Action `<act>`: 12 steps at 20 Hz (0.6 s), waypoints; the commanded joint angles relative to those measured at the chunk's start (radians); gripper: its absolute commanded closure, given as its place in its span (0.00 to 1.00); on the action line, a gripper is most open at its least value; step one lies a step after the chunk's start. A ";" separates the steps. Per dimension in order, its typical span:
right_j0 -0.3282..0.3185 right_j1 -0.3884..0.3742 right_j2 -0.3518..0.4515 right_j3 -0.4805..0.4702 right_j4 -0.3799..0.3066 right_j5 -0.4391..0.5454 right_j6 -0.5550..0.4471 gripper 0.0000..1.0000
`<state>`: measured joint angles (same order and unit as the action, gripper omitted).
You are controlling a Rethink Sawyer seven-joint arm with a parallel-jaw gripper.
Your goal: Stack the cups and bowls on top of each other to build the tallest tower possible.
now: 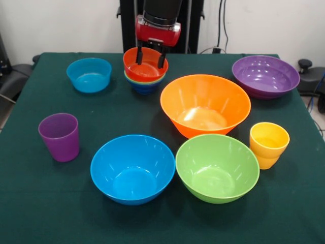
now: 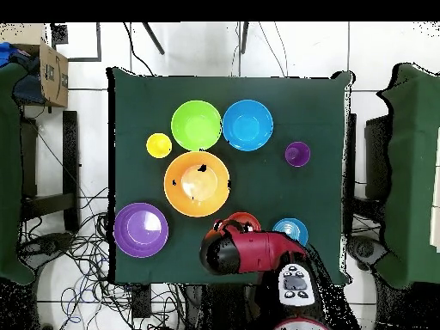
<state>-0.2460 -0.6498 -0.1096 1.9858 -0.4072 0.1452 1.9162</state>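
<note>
Here, the red-and-black end effector [image 1: 151, 56] hung directly above the small glossy red-orange plastic bowl [image 1: 145, 65], fingers spread inside its rim, gripping nothing. That bowl capped a short nested tower [image 1: 145, 77] at the green counter's [image 1: 45, 203] far side; the large orange bowl [image 1: 205, 104] stood nearest.

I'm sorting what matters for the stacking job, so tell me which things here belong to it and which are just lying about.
Job things: the small pile under the claw, light blue bowl, orange bowl, blue bowl, green bowl, purple bowl, purple cup, yellow cup.

Lying about: cardboard box, floor cables.
</note>
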 commanded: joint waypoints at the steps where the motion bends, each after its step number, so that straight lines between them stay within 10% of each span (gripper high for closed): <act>1: -0.011 0.066 0.085 -0.013 -0.045 0.007 0.038 0.00; 12: -0.022 0.098 0.085 -0.038 -0.066 -0.027 0.031 0.00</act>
<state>-0.2464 -0.6354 -0.1095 1.9856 -0.4172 0.1450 1.9162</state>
